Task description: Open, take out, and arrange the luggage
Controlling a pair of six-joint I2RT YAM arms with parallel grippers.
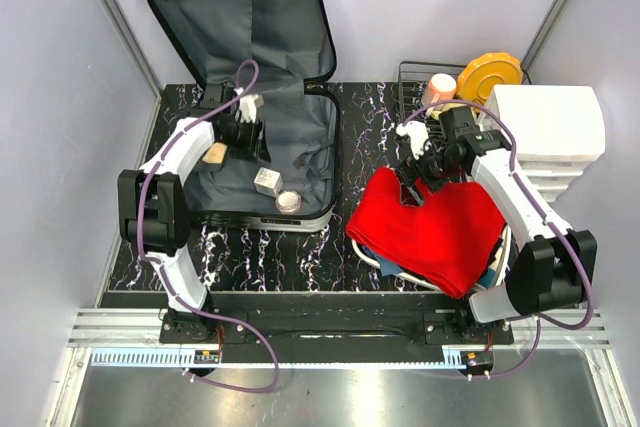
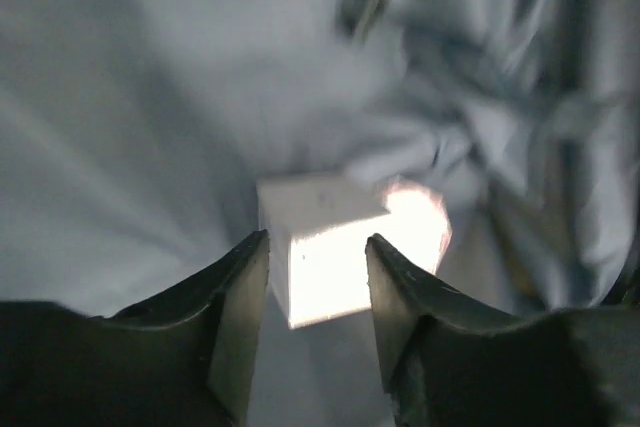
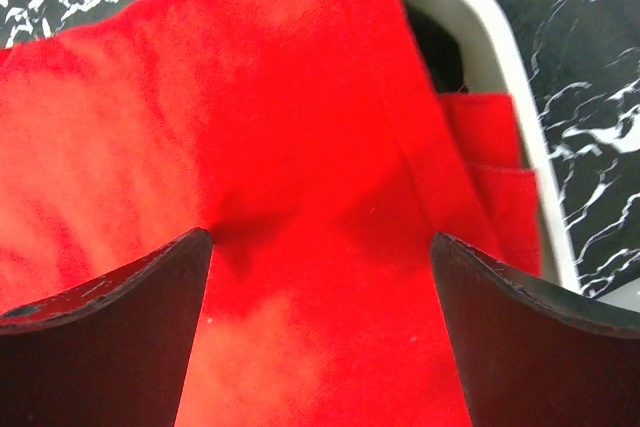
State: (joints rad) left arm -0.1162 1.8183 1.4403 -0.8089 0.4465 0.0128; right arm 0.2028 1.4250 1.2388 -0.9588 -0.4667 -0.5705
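Note:
The luggage [image 1: 300, 127] lies open at the back left, its lid [image 1: 240, 7] standing against the wall and its dark grey lining showing. Inside lie a white cube [image 1: 267, 181], a tan item [image 1: 213, 154] and a round pinkish item [image 1: 288, 201]. My left gripper [image 1: 258, 152] is inside the suitcase. In the left wrist view it [image 2: 315, 239] is open, its fingers either side of the cube's [image 2: 340, 247] near end. My right gripper [image 1: 410, 185] hangs wide open and empty [image 3: 320, 237] just above a red cloth [image 3: 280, 147].
The red cloth [image 1: 435, 227] drapes over a white basin [image 3: 510, 97] at the front right, with something blue [image 1: 490, 272] under it. Behind stand a wire rack [image 1: 415, 77] with a yellow plate [image 1: 490, 75], a pinkish cup [image 1: 440, 87] and a white drawer organiser [image 1: 550, 132].

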